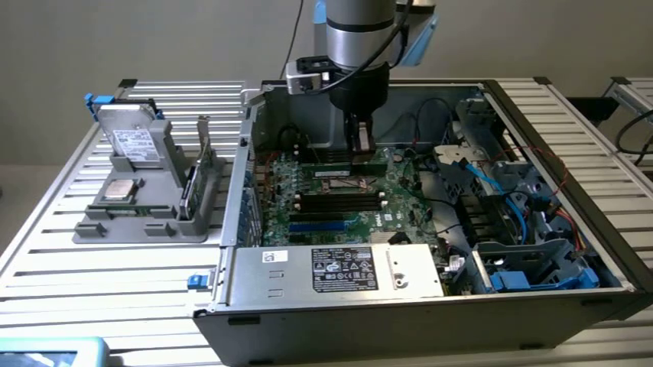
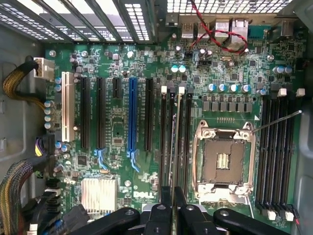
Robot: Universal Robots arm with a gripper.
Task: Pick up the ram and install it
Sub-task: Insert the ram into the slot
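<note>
The gripper (image 2: 173, 197) sits closest to the wrist camera. Its two black fingers (image 2: 165, 213) are drawn to a narrow gap and clamped on the ram (image 2: 173, 147), which appears edge-on as a thin line running away from the fingertips. In the exterior view the gripper (image 1: 359, 147) hangs inside the open computer case (image 1: 337, 325). The ram (image 1: 342, 159) shows as a slim green strip at its tip, low over the motherboard (image 1: 337, 210).

The stick lies along the bank of black memory slots (image 2: 166, 137), just beside the processor socket (image 2: 224, 161). Whether its lower edge touches a slot cannot be told.

Step in hand, as judged: seating the ram.
- Keep the stick upright and parallel to the chosen slot. It appears to sit between two neighbouring slots, so sideways alignment matters.
- Confirm the white latches (image 2: 164, 89) at the slot ends stand open.
- Press straight down and evenly. A tilted push risks bending the board.
</note>
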